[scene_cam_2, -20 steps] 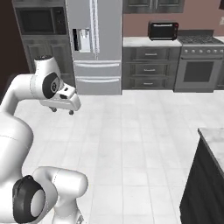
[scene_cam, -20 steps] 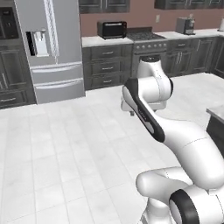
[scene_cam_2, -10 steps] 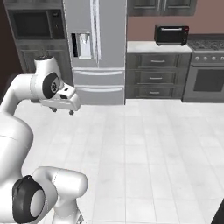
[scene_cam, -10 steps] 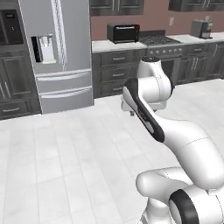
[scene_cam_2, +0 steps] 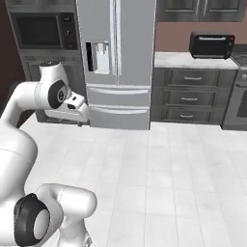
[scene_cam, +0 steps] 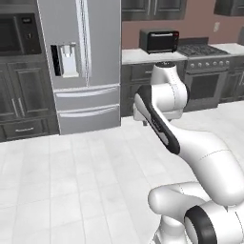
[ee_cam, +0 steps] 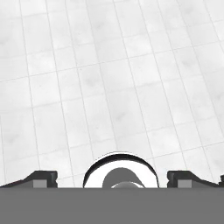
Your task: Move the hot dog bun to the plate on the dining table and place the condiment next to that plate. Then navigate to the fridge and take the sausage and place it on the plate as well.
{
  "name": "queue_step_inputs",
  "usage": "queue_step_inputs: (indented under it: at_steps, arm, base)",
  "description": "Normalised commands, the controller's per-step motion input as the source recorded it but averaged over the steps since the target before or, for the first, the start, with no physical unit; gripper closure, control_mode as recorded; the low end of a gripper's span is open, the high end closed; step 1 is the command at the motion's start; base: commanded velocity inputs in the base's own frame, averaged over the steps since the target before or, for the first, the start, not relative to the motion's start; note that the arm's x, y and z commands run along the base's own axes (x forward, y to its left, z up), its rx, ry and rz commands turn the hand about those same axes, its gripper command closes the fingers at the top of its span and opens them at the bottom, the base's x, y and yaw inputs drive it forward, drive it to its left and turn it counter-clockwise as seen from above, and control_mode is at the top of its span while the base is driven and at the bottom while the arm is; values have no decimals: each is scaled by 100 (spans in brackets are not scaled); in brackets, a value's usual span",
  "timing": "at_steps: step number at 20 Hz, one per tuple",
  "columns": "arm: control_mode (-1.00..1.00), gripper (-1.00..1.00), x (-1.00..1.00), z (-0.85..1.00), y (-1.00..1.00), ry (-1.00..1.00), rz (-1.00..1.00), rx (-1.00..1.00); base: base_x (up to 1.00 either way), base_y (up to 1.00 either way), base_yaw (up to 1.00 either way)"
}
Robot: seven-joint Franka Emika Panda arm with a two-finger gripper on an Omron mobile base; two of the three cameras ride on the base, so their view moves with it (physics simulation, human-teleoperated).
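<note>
**Arm folded in front of the fridge**

Pale tiled floor [scene_cam: 71, 190] is stretching across the near part of the kitchen, and beyond it a run of dark cabinets is lining the far wall. Standing in that run is the steel fridge [scene_cam: 83, 62], a tall double-door unit with a water dispenser in its left door and two drawers below; both doors and both drawers are sitting shut. The sausage, bun, condiment and plate cannot be made out anywhere. To the left of the fridge a built-in microwave [scene_cam_2: 41, 31] is sitting in a dark cabinet column. To the right of the fridge a light worktop [scene_cam_2: 193, 59] is running over a bank of drawers, and a black toaster oven [scene_cam_2: 211, 44] is resting on it near the wall. Farther right a stove [scene_cam: 202, 50] with a steel oven front is standing against the same wall.

White arm [scene_cam: 190, 143] is rising from its base and bending back on itself, so the hand is hanging over open floor, well short of the fridge. The pincer [ee_cam: 112, 179] is pointing down at bare tiles in the hand view, with its two dark fingertips [ee_cam: 41, 178] showing far apart at either side of the picture; the jaws are standing wide open and nothing is lying between them. In the right base view the hand [scene_cam_2: 77, 103] is showing at about the height of the fridge drawers, tilted downward.
</note>
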Motion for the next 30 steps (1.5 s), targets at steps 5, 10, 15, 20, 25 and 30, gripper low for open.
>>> queue_step_inputs:
  at_steps: [5, 10, 15, 20, 25, 30]
  arm:
    - [100, -100, 0, 0, 0, 0, 0, 0]
    - [100, -100, 0, 0, 0, 0, 0, 0]
    - [100, -100, 0, 0, 0, 0, 0, 0]
    - [100, -100, 0, 0, 0, 0, 0, 0]
    - [100, -100, 0, 0, 0, 0, 0, 0]
    - [100, -100, 0, 0, 0, 0, 0, 0]
  base:
    - [100, 0, 19]
    - [100, 0, 8]
    - [100, -1, 2]
    - [99, -2, 0]
    - [73, 0, 0]
    - [37, 0, 0]
